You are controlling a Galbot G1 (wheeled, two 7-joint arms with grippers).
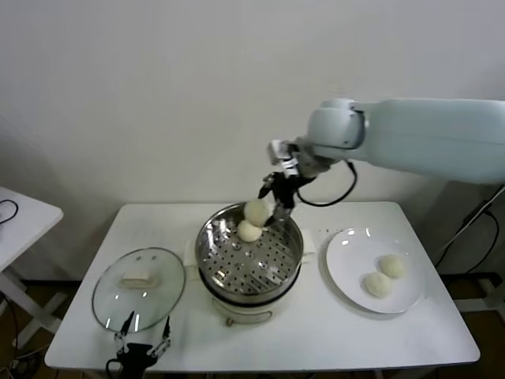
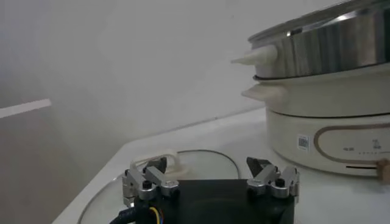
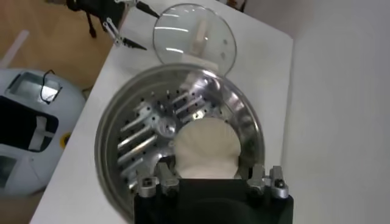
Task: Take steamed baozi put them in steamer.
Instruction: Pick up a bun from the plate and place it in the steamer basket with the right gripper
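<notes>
A: What is seen nearest the robot?

B: The left gripper [image 1: 142, 346] is parked at the near edge of the white rectangular table [image 1: 410, 335], with its fingers spread wide and nothing between them. Just beyond it, the round clear glass lid with a cream handle [image 1: 138, 288] is laid flat on the table.

A: And the steamer?

B: The round shiny stainless-steel steamer with a perforated tray on a cream-white base [image 1: 249, 264] is placed mid-table. One smooth, round, creamy-white baozi [image 1: 248, 231] is seen resting on the perforated tray, toward the far rim.

A: Where is the right gripper?

B: The right gripper [image 1: 266, 212] is held over the far side of the steamer, reached in from the right on a pale blue-grey arm [image 1: 426, 138]. A second creamy-white baozi [image 1: 256, 210] is clamped between its fingers, just above and touching, or nearly touching, the bun on the tray. In the right wrist view the held baozi [image 3: 205, 148] is seen between the fingers, over the perforated tray [image 3: 146, 131].

A: What lies to the right?

B: A flat round white plate [image 1: 347, 272] is set beside the steamer; two more creamy-white baozi [image 1: 385, 275] are lying on it, close together.

A: And the room?

B: A plain white wall [image 1: 158, 95] is seen behind the table, and the corner of another white table [image 1: 24, 217] at the far left
</notes>
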